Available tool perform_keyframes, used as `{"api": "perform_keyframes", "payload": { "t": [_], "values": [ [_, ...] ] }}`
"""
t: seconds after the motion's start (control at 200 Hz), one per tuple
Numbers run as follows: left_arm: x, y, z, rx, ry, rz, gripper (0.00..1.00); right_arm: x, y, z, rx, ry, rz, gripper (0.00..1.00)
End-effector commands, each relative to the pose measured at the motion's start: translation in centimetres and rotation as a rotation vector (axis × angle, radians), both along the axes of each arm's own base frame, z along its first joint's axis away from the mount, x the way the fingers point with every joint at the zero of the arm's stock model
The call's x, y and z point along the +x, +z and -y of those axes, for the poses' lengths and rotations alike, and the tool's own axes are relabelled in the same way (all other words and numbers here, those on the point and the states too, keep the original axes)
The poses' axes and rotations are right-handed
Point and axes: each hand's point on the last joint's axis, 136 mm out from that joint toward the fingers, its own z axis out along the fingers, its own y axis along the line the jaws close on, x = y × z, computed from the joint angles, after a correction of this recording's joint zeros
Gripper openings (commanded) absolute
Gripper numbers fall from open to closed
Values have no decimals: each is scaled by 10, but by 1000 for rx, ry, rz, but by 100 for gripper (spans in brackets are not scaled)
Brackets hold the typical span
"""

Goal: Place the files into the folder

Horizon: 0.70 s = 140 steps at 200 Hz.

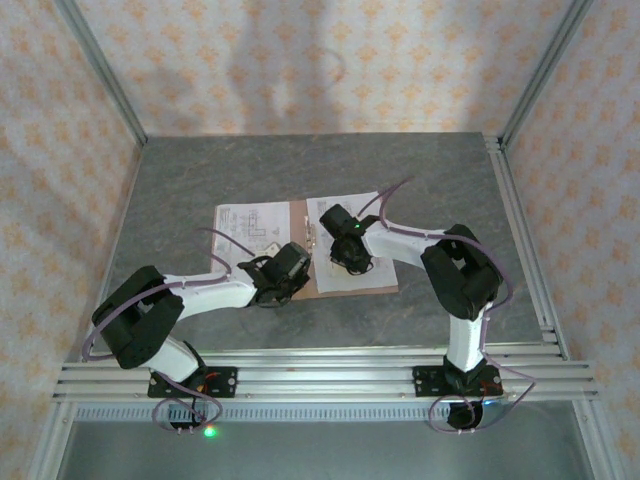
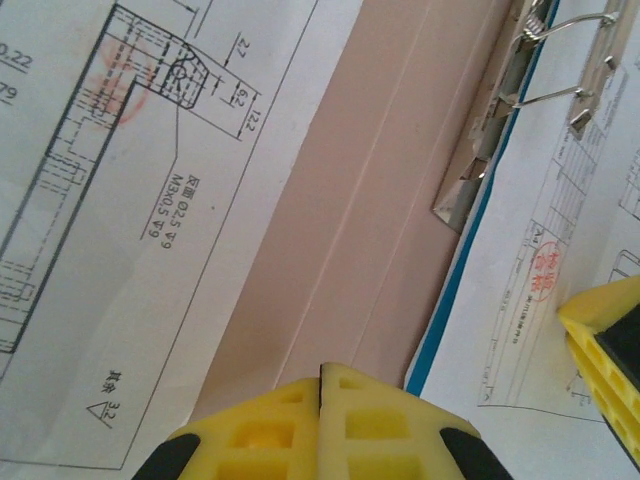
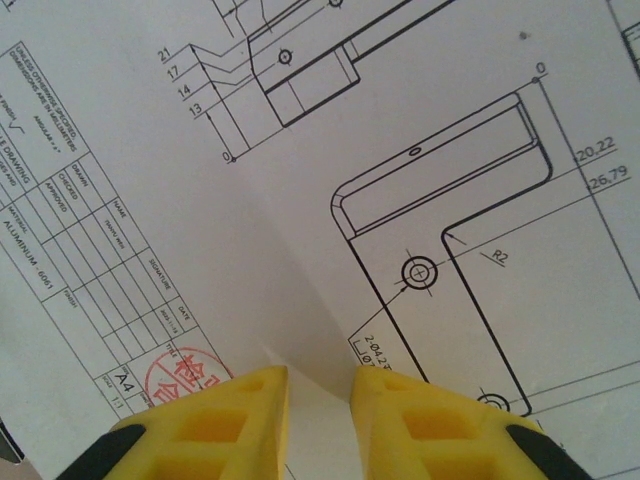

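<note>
On the open pinkish-brown card folder (image 1: 352, 281), white printed paper sheets (image 1: 372, 212) are laid at right, one judged unfiled at left; left gripper (image 2: 320, 370) closed empty, right gripper (image 3: 320, 378) slightly parted.

The top external camera is looking down from behind both arms (image 1: 205, 293). The wrist cameras are hovering close, looking just ahead of the left gripper (image 2: 320, 385) and right gripper (image 3: 320, 385), sharing the files (image 1: 245, 225) with it.

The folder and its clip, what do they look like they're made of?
The folder looks like matte pinkish-brown card, probably thin cardboard: flat, dull, with pressed crease lines. The clip looks like shiny silvery metal: bright glints and thin wire loops.
</note>
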Motion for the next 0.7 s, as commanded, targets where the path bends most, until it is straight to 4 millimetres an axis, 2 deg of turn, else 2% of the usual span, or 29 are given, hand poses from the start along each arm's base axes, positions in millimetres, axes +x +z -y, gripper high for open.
{"api": "perform_keyframes", "payload": {
  "t": [0.0,0.355,0.696],
  "values": [
    [3,1,-5,39,6,2,5,-19,-15,16,-69,-20,-78,25],
    [3,0,-6,41,7,2,5,-23,-17,17,-68,-21,-84,25],
    [3,1,-6,42,9,5,5,-24,-8,22,-66,-49,-64,26]
  ]
}}
